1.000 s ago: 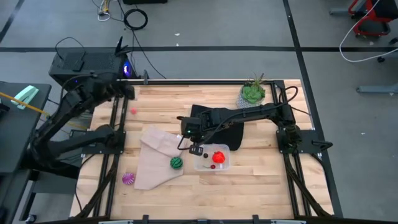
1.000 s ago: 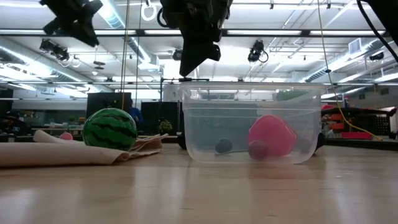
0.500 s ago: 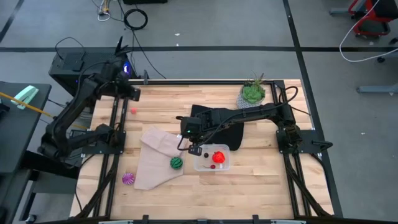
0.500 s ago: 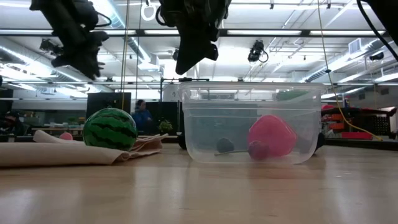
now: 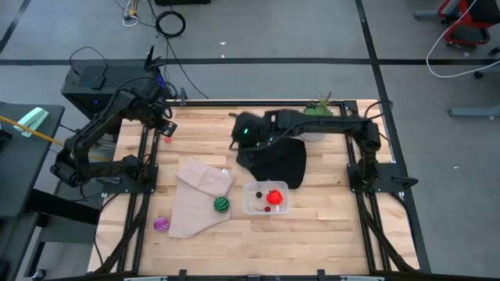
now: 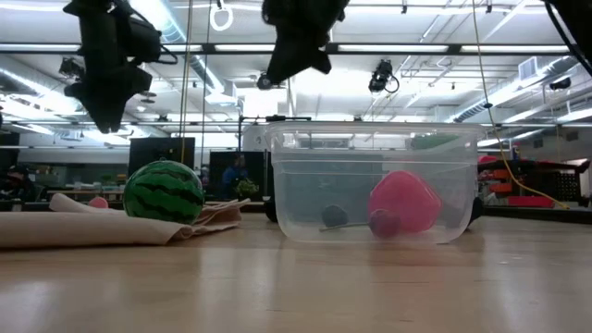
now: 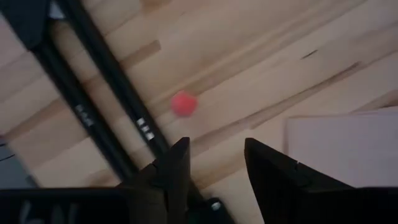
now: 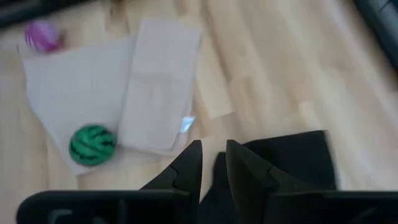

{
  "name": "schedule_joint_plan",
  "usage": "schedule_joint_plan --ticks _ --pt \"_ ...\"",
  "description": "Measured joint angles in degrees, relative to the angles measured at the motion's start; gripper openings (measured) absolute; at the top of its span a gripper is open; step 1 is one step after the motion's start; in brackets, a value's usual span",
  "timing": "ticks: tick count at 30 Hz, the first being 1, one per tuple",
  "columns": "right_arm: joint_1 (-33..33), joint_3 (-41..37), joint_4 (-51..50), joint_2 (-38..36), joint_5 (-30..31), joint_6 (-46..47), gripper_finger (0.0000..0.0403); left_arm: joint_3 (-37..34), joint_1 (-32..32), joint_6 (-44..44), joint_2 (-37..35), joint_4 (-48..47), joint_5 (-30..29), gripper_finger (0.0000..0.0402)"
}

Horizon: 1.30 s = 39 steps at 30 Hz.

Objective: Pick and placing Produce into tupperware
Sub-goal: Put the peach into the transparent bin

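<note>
- The bench (image 5: 328,234) fills the middle of the high view; a beige cloth (image 5: 195,204) lies lower left of centre and a black cloth (image 5: 280,162) at centre.
- The tupperware (image 5: 266,198) sits just below the black cloth, with the red piece (image 5: 274,197) inside.
- The left gripper (image 5: 162,127) hovers at upper left, fingers (image 7: 177,168) parted and empty, above a small red bit (image 7: 184,104).
- The right gripper (image 5: 237,140) hangs over the black cloth's top, fingers (image 8: 189,163) close together, holding nothing.
- The striped ball (image 5: 222,204) rests on the beige cloth's edge; a careless grasp could roll it away or snag the cloth.
- The purple ball (image 5: 162,225) lies at far lower left, where a nudge might send it off the bench.
</note>
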Motion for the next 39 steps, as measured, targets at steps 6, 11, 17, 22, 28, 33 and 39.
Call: schedule_joint_plan --ticks 6,11,17,22,28,33,39 --pt "-2.9 0.0 2.5 -5.0 0.0 0.1 0.0084 -2.3 -2.7 0.1 0.9 -0.4 -5.6 0.0164" --pt "-4.1 0.0 3.2 -7.8 0.0 -2.1 0.0084 -6.0 -3.7 -1.2 0.8 4.4 -6.8 0.0161" --pt "-4.0 0.0 2.8 -9.0 -0.6 -8.3 0.0085 -9.3 -3.6 -2.3 3.2 10.2 -1.8 0.0157" --pt "-4.0 0.0 2.6 -8.9 -3.2 -12.4 0.0085 -10.2 -3.5 -4.1 9.9 9.6 -4.3 0.0153" --pt "-3.3 0.0 2.5 -8.5 -3.9 -13.0 0.0086 -9.4 -3.7 -9.8 14.7 12.3 -5.5 0.0162" --pt "-2.3 0.0 2.5 -8.5 -5.6 -14.0 0.0087 -9.3 -3.7 -13.4 16.3 14.6 -6.5 0.018" --pt "-2.1 0.0 3.1 -8.5 -5.6 -13.4 0.0087 -9.3 -3.7 -11.0 18.5 14.5 -6.8 0.0226"
